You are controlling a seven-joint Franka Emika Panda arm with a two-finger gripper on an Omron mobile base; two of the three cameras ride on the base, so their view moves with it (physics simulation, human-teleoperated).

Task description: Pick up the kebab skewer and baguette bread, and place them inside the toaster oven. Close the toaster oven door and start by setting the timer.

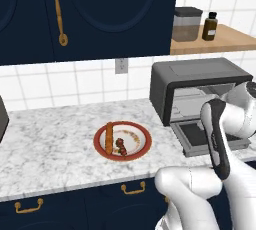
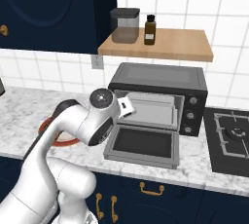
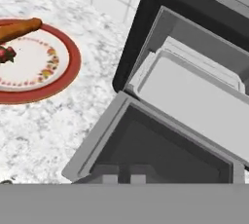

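Note:
The baguette bread [image 1: 109,138] and the kebab skewer [image 1: 121,146] lie side by side on a red-rimmed plate [image 1: 142,146] left of the toaster oven [image 1: 200,71]. The toaster oven door [image 1: 197,134] hangs fully down, baring a pale tray [image 3: 194,96] inside. My gripper [image 2: 127,107] hovers above the lowered door [image 2: 143,142], in front of the oven [image 2: 160,77] mouth; it is open, with nothing seen in it. From the hand, the baguette [image 3: 19,28], the skewer [image 3: 5,53] and the plate [image 3: 68,67] sit at upper left, and the door [image 3: 160,155] lies just below.
A wooden shelf [image 2: 185,45] above the oven carries a canister [image 2: 125,23] and a brown bottle [image 2: 150,29]. A stove burner [image 2: 233,135] lies right of the oven. My own arm [image 1: 215,139] crosses in front of the door. Marble counter [image 1: 50,134] stretches left of the plate.

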